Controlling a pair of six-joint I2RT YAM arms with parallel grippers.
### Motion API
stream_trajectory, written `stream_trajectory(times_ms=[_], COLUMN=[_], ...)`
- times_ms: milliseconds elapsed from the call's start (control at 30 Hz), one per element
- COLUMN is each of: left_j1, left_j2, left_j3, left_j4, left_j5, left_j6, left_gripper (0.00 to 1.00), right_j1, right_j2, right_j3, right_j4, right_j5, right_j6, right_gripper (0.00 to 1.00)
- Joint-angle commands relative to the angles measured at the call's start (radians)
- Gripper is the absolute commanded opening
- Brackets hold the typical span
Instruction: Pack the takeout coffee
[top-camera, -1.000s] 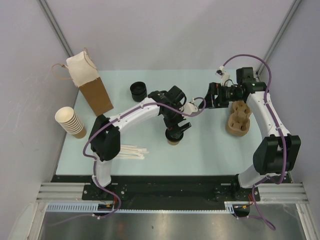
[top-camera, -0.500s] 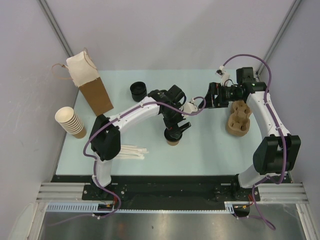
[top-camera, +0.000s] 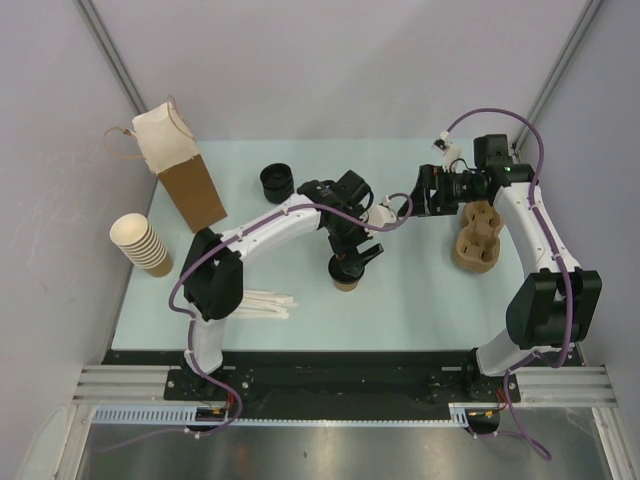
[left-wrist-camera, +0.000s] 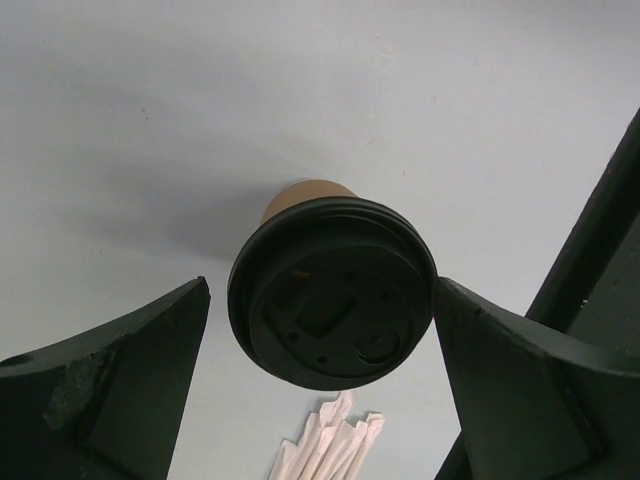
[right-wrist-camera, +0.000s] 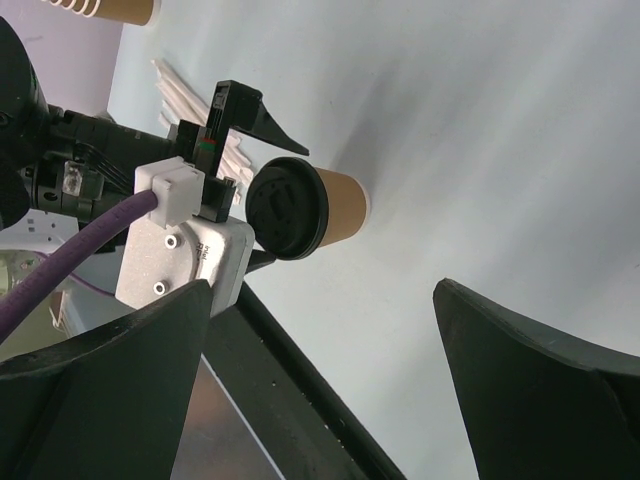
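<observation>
The takeout coffee (top-camera: 346, 281) is a small kraft-brown cup with a black lid, standing upright on the table's middle. In the left wrist view its lid (left-wrist-camera: 332, 292) fills the space between my fingers. My left gripper (top-camera: 347, 264) is open and straddles the lid from above (left-wrist-camera: 320, 285), with a thin gap on the left side and the right finger at the lid's edge. My right gripper (top-camera: 418, 203) is wide open and empty, hovering to the cup's right (right-wrist-camera: 320, 370). The cup also shows in the right wrist view (right-wrist-camera: 318, 208).
A brown paper bag (top-camera: 185, 172) stands at the back left. A stack of cream cups (top-camera: 141, 243) lies at the left edge. Black lids (top-camera: 277, 182) sit behind the left arm. Wrapped sticks (top-camera: 262, 303) lie front left. A moulded cup carrier (top-camera: 477, 237) sits at the right.
</observation>
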Motion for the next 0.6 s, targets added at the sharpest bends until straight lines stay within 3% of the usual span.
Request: stream_trajectory(times_ms=[0, 300, 567], left_j1=[0.006, 0.006, 0.014], left_j2=[0.004, -0.011, -0.042], left_j3=[-0.013, -0.059, -0.064], left_j4=[0.045, 0.073, 0.065], left_j5=[0.01, -0.03, -0.048], left_j6=[0.006, 0.002, -0.003], left_gripper=[0.97, 0.9, 0.67], right_j1=[-0.009, -0.018, -0.024], right_j2=[0.003, 0.002, 0.0], right_j3=[0.001, 0.001, 0.0], right_j4=[0.009, 0.013, 0.018], right_j5=[-0.026, -0.027, -0.03], right_j6=[-0.008, -0.002, 0.001], right_gripper=[1.0, 1.0, 1.0])
